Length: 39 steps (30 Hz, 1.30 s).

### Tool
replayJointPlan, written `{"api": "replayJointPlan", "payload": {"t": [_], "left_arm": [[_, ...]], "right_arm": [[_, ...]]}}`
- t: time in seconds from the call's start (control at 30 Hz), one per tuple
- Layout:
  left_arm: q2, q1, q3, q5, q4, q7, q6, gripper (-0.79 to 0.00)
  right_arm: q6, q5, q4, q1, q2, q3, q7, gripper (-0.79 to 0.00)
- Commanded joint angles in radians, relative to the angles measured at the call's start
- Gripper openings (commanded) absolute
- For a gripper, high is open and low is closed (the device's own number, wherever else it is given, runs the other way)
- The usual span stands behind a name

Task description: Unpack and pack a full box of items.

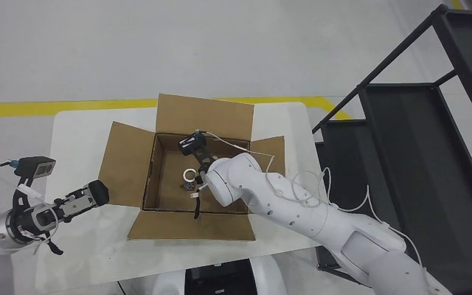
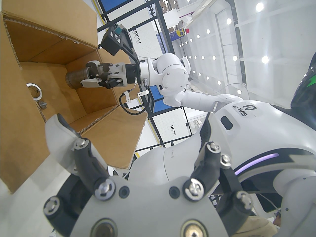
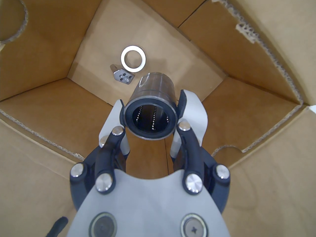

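A dark metal cylindrical bearing (image 3: 153, 87) is clamped by the right gripper (image 3: 151, 104) inside the brown cardboard box (image 1: 206, 114) at frame centre; the left gripper (image 1: 99, 193) is spread wide.

Bright, even light comes from round ceiling lamps (image 2: 259, 7), which flare white in the left wrist view. The inside of the cardboard box (image 1: 206, 114) lies in soft shade, darkest at its corners. A glare streak crosses the linear bearing (image 3: 153, 87). The 2 wrist views bow straight edges near their borders.

Box (image 1: 206, 116) floor partly hidden under right arm (image 1: 243, 181), small metal block (image 1: 192, 187) indistinct
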Motion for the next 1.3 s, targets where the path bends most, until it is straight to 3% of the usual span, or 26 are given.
{"api": "replayJointPlan", "payload": {"t": [0.0,0.37,0.6,1.27], "left_arm": [[0.000,0.000,0.000,0.000,0.000,0.000,0.000,0.000],[0.000,0.000,0.000,0.000,0.000,0.000,0.000,0.000],[0.000,0.000,0.000,0.000,0.000,0.000,0.000,0.000],[0.000,0.000,0.000,0.000,0.000,0.000,0.000,0.000]], "right_arm": [[-0.001,0.002,0.001,0.000,0.000,0.000,0.000,-0.785],[-0.003,0.001,0.002,-0.003,0.000,0.002,-0.007,-0.785],[-0.008,0.004,0.080,-0.039,0.004,0.061,-0.008,-0.785],[-0.002,0.053,0.296,-0.018,-0.078,0.007,-0.066,-0.785]]}}
